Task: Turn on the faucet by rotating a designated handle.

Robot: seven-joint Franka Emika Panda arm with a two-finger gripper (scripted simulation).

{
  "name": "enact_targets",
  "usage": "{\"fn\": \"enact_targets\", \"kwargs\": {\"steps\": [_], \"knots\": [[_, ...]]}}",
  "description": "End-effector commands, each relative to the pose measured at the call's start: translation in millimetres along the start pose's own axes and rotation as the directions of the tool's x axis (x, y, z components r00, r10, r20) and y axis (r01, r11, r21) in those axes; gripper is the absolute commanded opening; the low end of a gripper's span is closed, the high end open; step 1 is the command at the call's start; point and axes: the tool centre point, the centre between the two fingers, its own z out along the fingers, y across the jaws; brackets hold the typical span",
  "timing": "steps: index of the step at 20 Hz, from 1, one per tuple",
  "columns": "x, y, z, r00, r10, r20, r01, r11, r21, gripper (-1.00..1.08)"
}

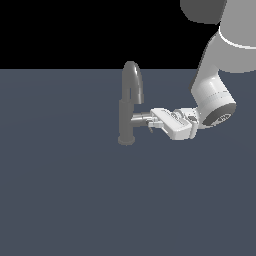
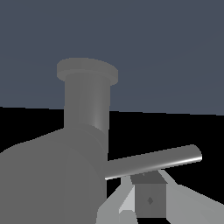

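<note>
The floor is the largest thing here, a flat slate-blue plane that fills the lower part of the exterior view under a black backdrop. My arm comes next, white and thick, entering from the exterior view's upper right and bending down and toward the exterior view's left, so that my wrist lies nearly level with the floor.

The faucet stands on the floor near the middle of the exterior view, upright, grey, with a flared round base and an arched spout curving over its top. In the wrist view the faucet looms close and appears turned over, its base toward the floor.

The handle juts from the faucet body on the exterior view's right, a short grey cylinder pointing straight at my hand. In the wrist view its thin lever rod slants away from the body, bright along one edge, and passes just beside my fingers.

My gripper reaches the tip of the handle, touching it or very nearly so. Whether my fingers are parted or clamped, I cannot tell: in the exterior view they merge with the handle's end, and in the wrist view only a dark pad and pale finger sides show close against the rod.
</note>
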Motion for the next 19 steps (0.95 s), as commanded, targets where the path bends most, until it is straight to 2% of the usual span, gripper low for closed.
{"fn": "enact_targets", "kwargs": {"steps": [1,19], "knots": [[18.5,0.2,0.1,1.000,0.018,-0.002,-0.018,1.000,0.009,-1.00],[62.1,-10.6,-1.3,0.999,0.037,0.000,-0.037,0.999,0.014,-1.00]]}}
